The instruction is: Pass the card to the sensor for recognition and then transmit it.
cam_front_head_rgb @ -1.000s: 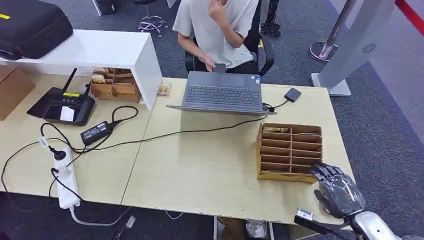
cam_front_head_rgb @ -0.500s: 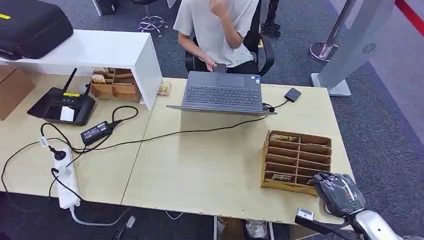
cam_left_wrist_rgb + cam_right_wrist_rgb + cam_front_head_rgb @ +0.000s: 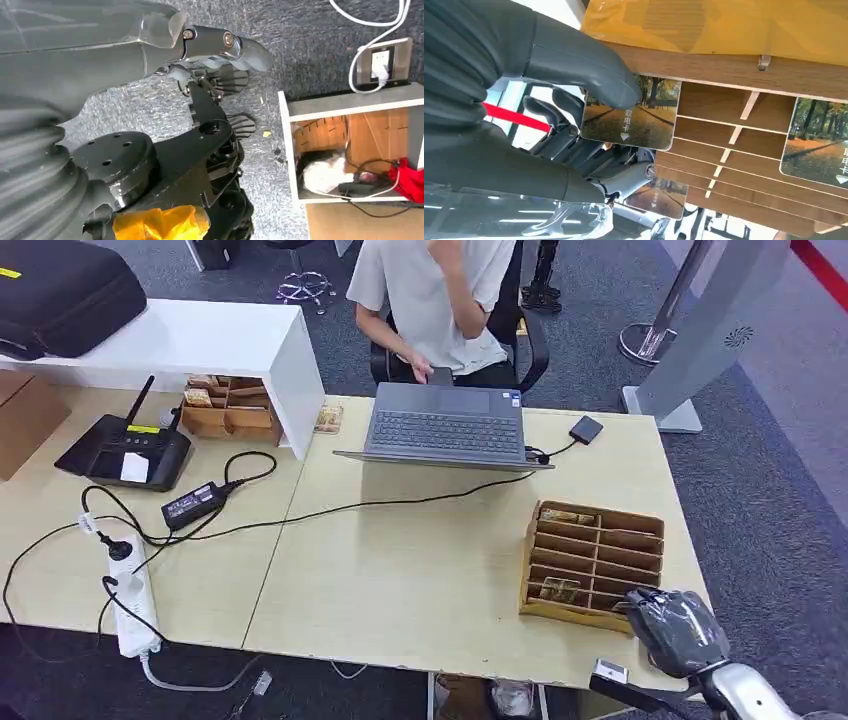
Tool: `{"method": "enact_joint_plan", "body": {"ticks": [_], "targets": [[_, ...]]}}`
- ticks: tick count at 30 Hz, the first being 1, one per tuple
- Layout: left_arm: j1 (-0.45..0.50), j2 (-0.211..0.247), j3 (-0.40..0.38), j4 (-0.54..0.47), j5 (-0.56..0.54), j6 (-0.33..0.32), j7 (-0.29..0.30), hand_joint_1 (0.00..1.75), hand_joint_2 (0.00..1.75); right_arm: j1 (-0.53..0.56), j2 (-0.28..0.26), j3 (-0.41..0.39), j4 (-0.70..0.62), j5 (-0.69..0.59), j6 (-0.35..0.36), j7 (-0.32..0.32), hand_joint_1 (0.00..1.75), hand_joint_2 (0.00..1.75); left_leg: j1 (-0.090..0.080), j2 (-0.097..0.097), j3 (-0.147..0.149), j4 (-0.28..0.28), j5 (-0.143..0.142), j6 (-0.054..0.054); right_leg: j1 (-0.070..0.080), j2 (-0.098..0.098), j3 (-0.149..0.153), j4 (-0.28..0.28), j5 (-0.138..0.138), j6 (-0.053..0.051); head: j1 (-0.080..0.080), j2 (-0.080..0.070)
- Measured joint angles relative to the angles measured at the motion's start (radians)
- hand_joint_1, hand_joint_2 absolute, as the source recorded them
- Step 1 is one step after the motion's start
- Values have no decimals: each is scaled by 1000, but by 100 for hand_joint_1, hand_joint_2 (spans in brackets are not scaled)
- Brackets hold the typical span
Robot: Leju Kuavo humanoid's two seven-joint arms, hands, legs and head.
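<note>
The right hand [image 3: 676, 625] pinches a card [image 3: 629, 122] between thumb and fingers at the wooden rack [image 3: 600, 530].

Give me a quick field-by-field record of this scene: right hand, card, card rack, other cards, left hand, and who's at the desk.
right hand: at the rack's near right corner, pinching a card
card: autumn-tree print, thumb on its edge, partly out of a slot
card rack: wooden, slotted, on the table's right side
other cards: one in a near slot, one at the far row
left hand: hanging over the carpet, holding nothing
person: seated behind the laptop
</note>
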Motion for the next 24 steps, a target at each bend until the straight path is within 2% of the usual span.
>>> {"method": "enact_joint_plan", "body": {"ticks": [14,20,24], "targets": [[-8,-2,0,0,-15,15,-3,0,175,23,0,-14,-16,0,0,0,168,175,0,0,0,0,0,0,0,0,0,0,0,0,0,0],[-9,-6,0,0,-9,42,-11,0,175,33,0,-18,-24,2,-2,0,168,175,0,0,0,0,0,0,0,0,0,0,0,0,0,0],[-12,-10,0,-2,-16,51,5,0,175,29,1,-20,-34,23,-54,-12,168,175,0,0,0,0,0,0,0,0,0,0,0,0,0,0]]}}
